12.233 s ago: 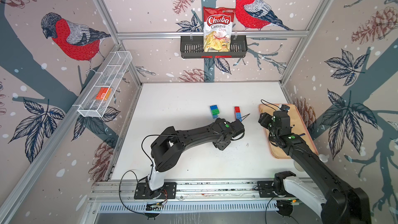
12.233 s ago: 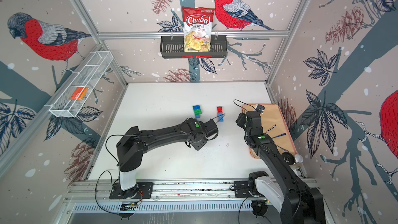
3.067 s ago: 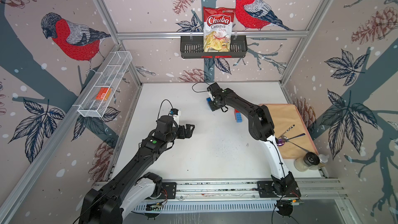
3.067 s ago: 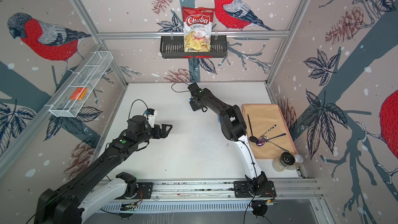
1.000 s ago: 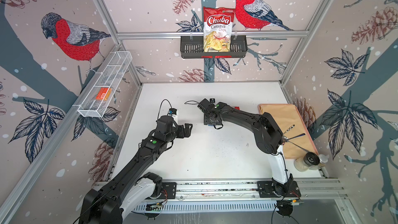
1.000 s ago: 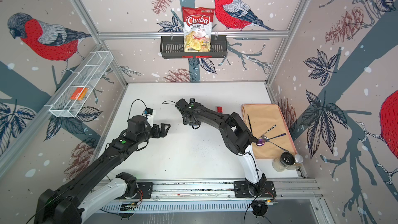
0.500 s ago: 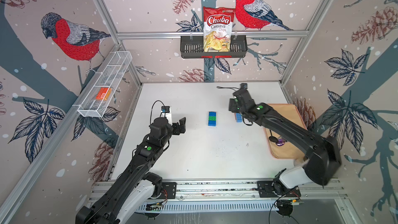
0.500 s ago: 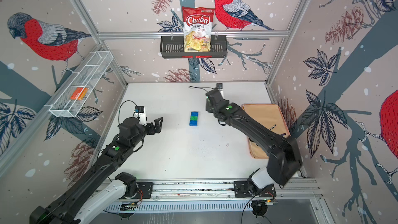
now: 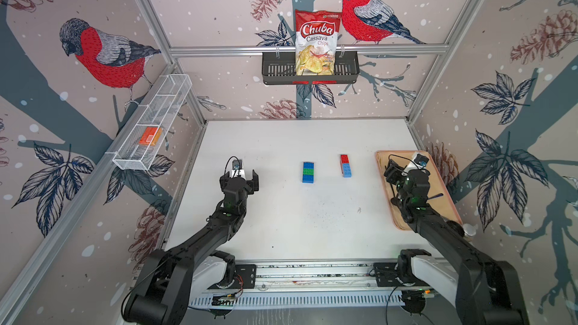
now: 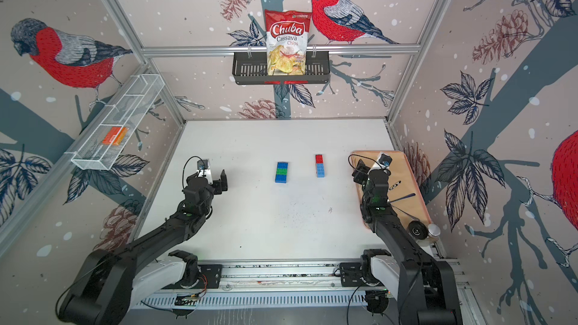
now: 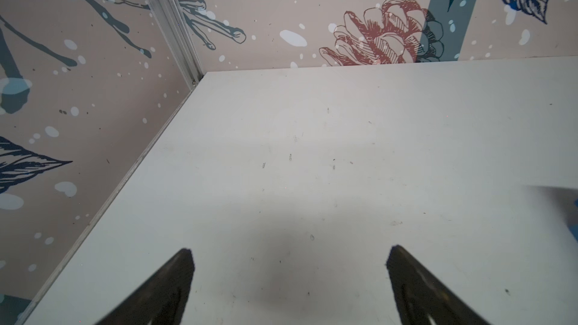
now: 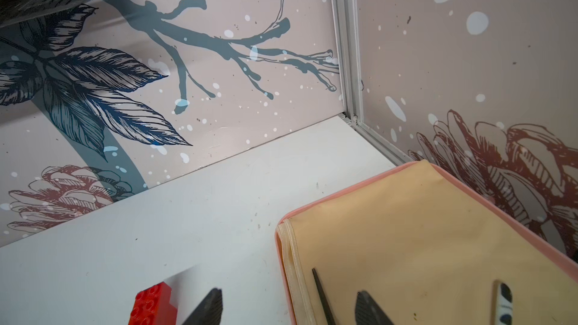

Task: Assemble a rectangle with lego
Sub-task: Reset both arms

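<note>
Your left pincer (image 11: 290, 248) gapes wide, your right pincer (image 12: 290, 291) stands parted, both empty; pinch the seemingly light, stiff red-blue lego strip (image 9: 345, 165) across its long sides.

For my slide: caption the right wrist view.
Open right gripper straddles a beige mat's rim, red lego brick alongside.

On the tabletop (image 9: 281, 220), the wider lego block (image 9: 308, 172) lies left of the narrower lego strip (image 9: 345, 166) (well apart); the mat (image 9: 439, 179) lies right of both.
</note>
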